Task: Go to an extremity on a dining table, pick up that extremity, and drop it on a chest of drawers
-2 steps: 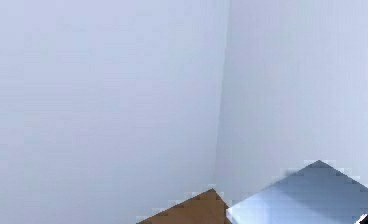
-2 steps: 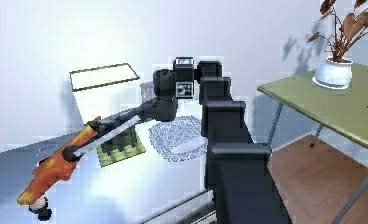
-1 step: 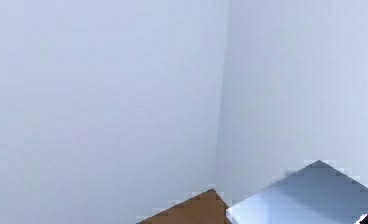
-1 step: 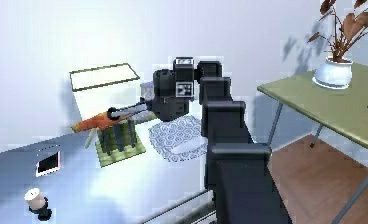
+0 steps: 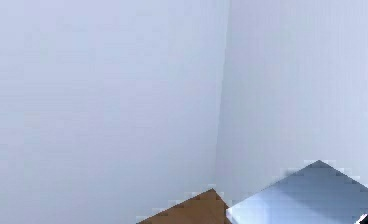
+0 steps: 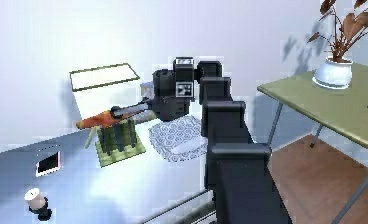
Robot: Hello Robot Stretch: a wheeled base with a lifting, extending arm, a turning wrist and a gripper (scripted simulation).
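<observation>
Arm (image 6: 228, 140) is extended over a grey top (image 6: 92, 192), which I take to be the chest of drawers. That fits the drop stage.

The gripper (image 6: 122, 110) is at the far end. A long orange-brown piece (image 6: 95, 122) lies off its fingertips, probably the extremity.

The piece sits over a green striped block (image 6: 117, 148), so I cannot tell whether the gripper has it or it rests there. I cannot tell the finger spread either.

A white patterned bundle (image 6: 180, 140) is just beside the block, with a phone (image 6: 47, 162) nearer the edge.

The dining table (image 6: 312, 100) with its potted plant (image 6: 337, 60) stands well apart on the arm side view's right.

My judgement is that a release onto this clutter could roll off, and the bare grey would be safer.
</observation>
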